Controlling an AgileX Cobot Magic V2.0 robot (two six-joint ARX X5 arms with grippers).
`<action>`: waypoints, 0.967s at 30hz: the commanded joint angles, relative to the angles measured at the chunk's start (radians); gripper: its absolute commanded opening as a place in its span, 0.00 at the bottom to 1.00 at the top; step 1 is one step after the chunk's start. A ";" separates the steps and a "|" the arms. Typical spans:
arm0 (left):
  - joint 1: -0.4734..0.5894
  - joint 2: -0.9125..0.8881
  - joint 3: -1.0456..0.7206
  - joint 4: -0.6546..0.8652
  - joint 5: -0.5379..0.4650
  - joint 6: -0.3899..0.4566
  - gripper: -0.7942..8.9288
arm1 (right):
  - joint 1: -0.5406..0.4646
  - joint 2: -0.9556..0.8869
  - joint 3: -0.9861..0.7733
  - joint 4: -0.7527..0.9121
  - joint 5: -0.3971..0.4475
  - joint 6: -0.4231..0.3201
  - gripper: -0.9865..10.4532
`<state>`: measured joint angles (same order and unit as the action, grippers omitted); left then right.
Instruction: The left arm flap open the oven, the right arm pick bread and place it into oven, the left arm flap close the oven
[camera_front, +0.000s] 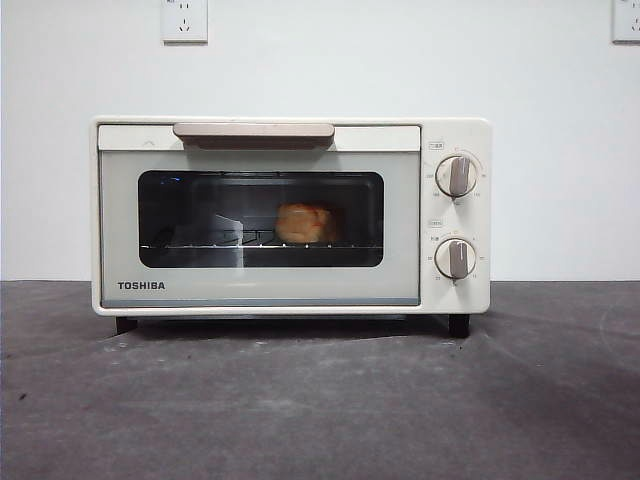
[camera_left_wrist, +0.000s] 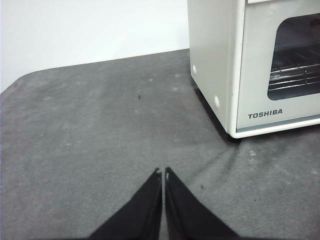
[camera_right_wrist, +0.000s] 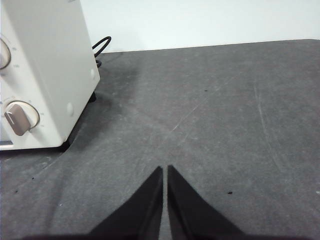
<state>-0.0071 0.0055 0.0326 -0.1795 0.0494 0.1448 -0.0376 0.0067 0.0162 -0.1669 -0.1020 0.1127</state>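
1. The fingers of the left arm (camera_left_wrist: 163, 172) are pressed together, with only a thin line between the two black tips, and they hold nothing.
2. This gripper hangs over the bare grey worktop (camera_left_wrist: 100, 135), well apart from the oven (camera_left_wrist: 227, 65). From its camera I see the oven's side wall and the corner of the door with the TOSHIBA name.
3. The fingers of the right arm (camera_right_wrist: 165, 169) are also closed tip to tip and empty.
4. This gripper is above the worktop on the knob side of the oven, not touching it. Its camera shows the lower grey knob (camera_right_wrist: 19, 119) and the cream side wall, and a black cable (camera_right_wrist: 101, 46) comes out behind the oven.
5. In the front view no arm is visible.
6. The oven stands in the middle of the worktop, against a white wall (camera_front: 320, 70). Its door (camera_front: 258, 285) is shut, and the pinkish handle (camera_front: 254, 131) lies along the top of the door.
7. The bread (camera_front: 303, 223) is inside the oven. It rests on the wire rack (camera_front: 200, 243) and shows through the dark glass window, a little toward the knob side from the window's middle.
8. The two knobs (camera_front: 457, 176) sit one above the other beside the door.
9. Two white wall sockets (camera_front: 184, 20) are above the oven, one toward each upper corner of the front view.
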 joint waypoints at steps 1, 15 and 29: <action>0.001 -0.002 -0.021 -0.007 -0.003 0.011 0.10 | 0.002 -0.003 -0.007 0.003 -0.003 0.014 0.10; 0.001 -0.002 -0.021 -0.007 -0.003 0.011 0.10 | 0.002 -0.003 -0.007 0.012 -0.002 0.014 0.10; 0.001 -0.002 -0.021 -0.007 -0.003 0.011 0.10 | 0.002 -0.003 -0.007 0.012 -0.002 0.014 0.10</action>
<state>-0.0071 0.0055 0.0326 -0.1795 0.0494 0.1448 -0.0376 0.0067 0.0162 -0.1616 -0.1024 0.1131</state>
